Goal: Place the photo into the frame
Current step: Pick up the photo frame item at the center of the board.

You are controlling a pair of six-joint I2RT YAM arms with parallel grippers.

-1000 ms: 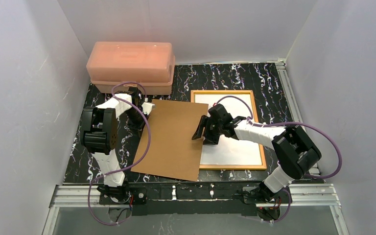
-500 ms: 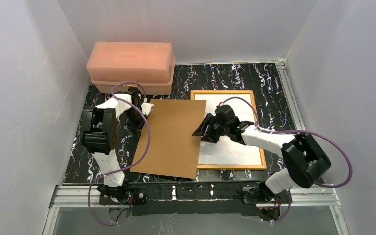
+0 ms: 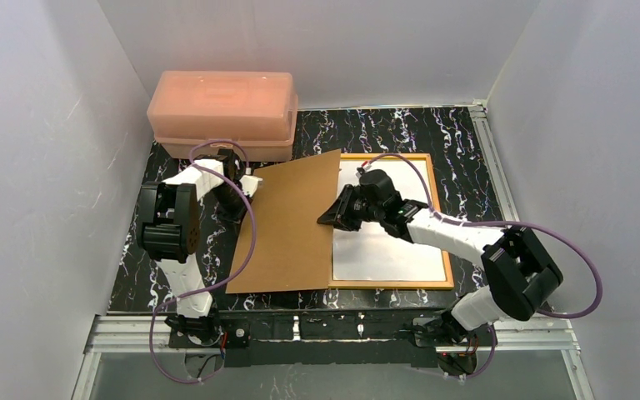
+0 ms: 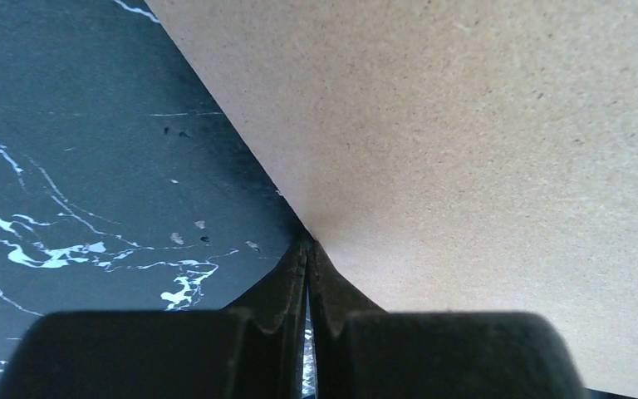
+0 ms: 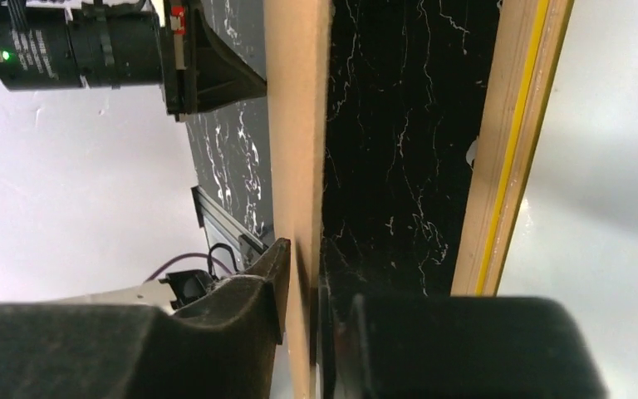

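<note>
Watching the top view, I see my right gripper (image 5: 301,258) pinching the right edge of the brown backing board (image 3: 287,225), one finger on each face. The left gripper (image 4: 307,249) has its fingers pressed together, tips against the board's left edge. The board slants across the middle of the table (image 3: 467,133). The frame (image 3: 400,284) lies flat towards the right edge, and the photo (image 3: 392,250) sits inside it, white back up. A pink box (image 3: 221,108) stands at the far left corner.
</note>
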